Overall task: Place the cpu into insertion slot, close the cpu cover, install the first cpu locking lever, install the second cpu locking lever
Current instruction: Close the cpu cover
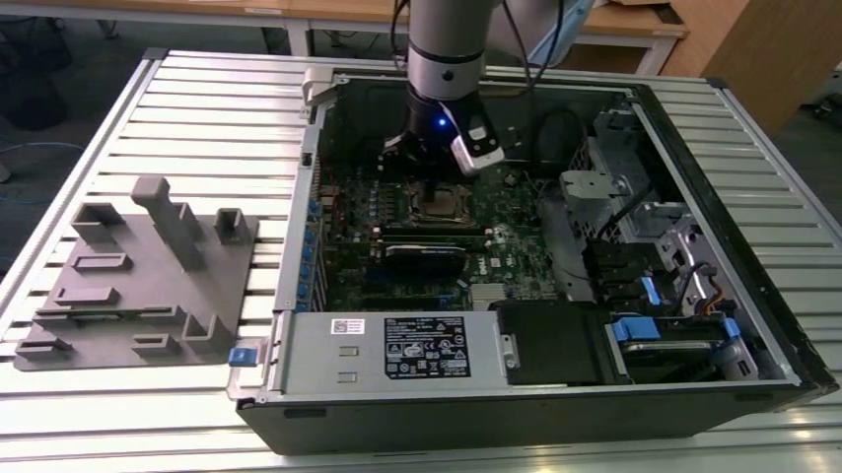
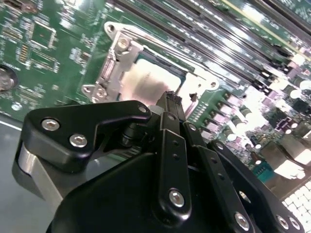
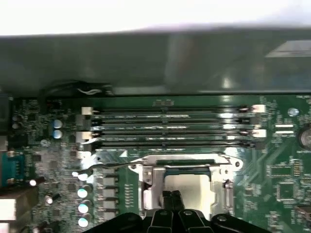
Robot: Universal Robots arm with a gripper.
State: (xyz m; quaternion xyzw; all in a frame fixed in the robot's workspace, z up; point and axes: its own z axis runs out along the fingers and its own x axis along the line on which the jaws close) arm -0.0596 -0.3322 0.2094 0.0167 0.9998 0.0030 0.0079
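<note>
The cpu (image 3: 189,187) lies in the insertion slot (image 1: 444,207) on the green motherboard, its silvery top (image 2: 146,82) showing through the window of the cpu cover (image 3: 150,182). The cover (image 2: 114,63) lies flat over it. A thin wire locking lever (image 3: 116,165) runs along the socket's side nearest the memory slots. My gripper (image 1: 435,185) hangs just above the socket inside the open computer case. Its black fingertips (image 3: 171,196) are pressed together with nothing between them, right over the edge of the chip (image 2: 171,98).
Long memory slots (image 3: 170,128) lie beside the socket. A black card (image 1: 424,258) stands on the near side of the socket, then the power supply (image 1: 394,350). Case walls (image 1: 300,217) surround the board. A grey fixture block (image 1: 145,276) sits on the exterior view's left.
</note>
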